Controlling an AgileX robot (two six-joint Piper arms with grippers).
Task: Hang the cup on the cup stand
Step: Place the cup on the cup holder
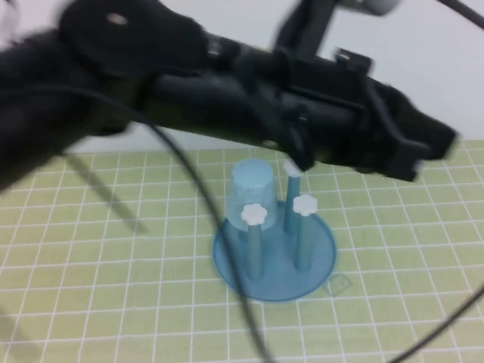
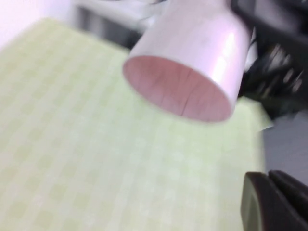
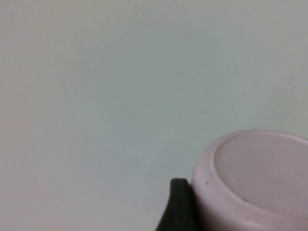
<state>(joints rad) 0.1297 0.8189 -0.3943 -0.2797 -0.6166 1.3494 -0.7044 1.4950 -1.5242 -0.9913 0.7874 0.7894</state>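
Observation:
The pale pink cup hangs in the air upside down, a little tilted, its mouth facing the left wrist camera. My right gripper is shut on it; one black finger presses against its wall near the base. My left gripper is shut on nothing and sits apart from the cup. The round blue cup stand is on the mat at the centre of the high view, with white flower caps on its pegs. The pink cup is hidden in the high view.
A light blue cup sits upside down on a back peg of the stand. A black arm crosses the high view from the left, above the stand. Cables hang in front. The yellow-green gridded mat covers the table.

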